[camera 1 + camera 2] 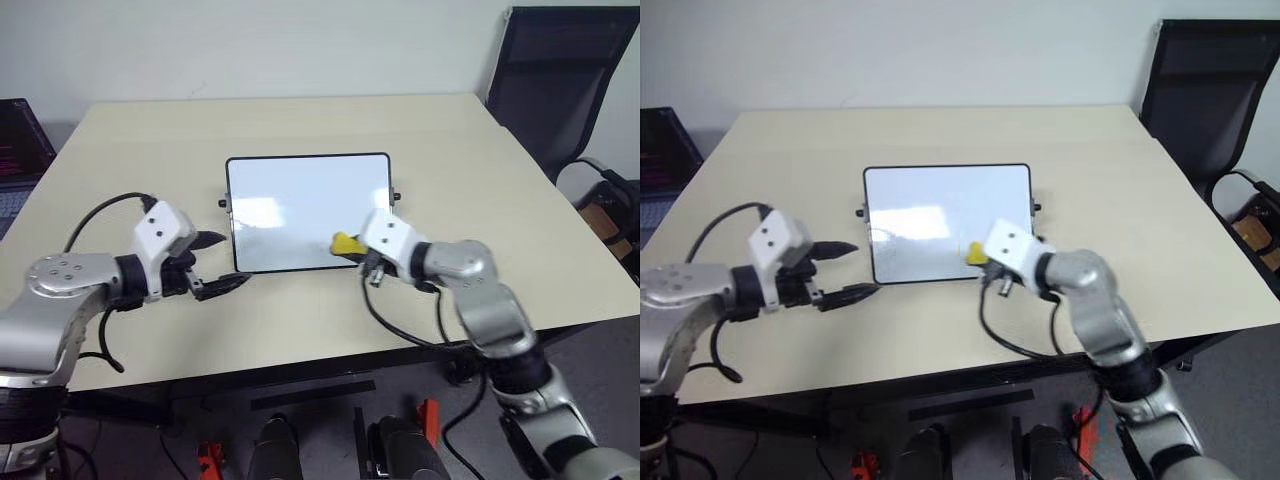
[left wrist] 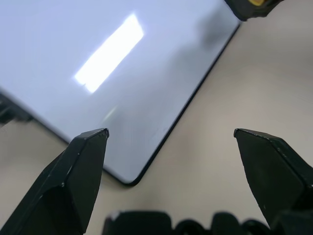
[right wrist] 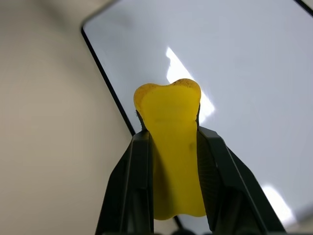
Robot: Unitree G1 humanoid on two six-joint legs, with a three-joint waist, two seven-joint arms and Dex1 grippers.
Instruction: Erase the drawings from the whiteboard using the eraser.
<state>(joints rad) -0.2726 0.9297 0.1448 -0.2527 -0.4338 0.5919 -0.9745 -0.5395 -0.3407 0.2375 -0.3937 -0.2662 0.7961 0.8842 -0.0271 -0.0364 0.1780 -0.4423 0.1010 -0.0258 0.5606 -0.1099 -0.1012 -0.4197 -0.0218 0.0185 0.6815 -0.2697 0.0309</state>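
Nearest me, my left gripper (image 1: pixel 222 262) hangs with its fingers spread wide, holding nothing, just off the near-left corner of the whiteboard (image 1: pixel 300 205). At the board's near-right corner, my right gripper (image 3: pixel 168 147) is clenched on the eraser (image 1: pixel 345 243), which sits over the near edge. I see no marks on the white surface. Bare table (image 1: pixel 300 125) lies on every side of the board. Beyond the table's far-right corner stands a black chair (image 1: pixel 560 80).
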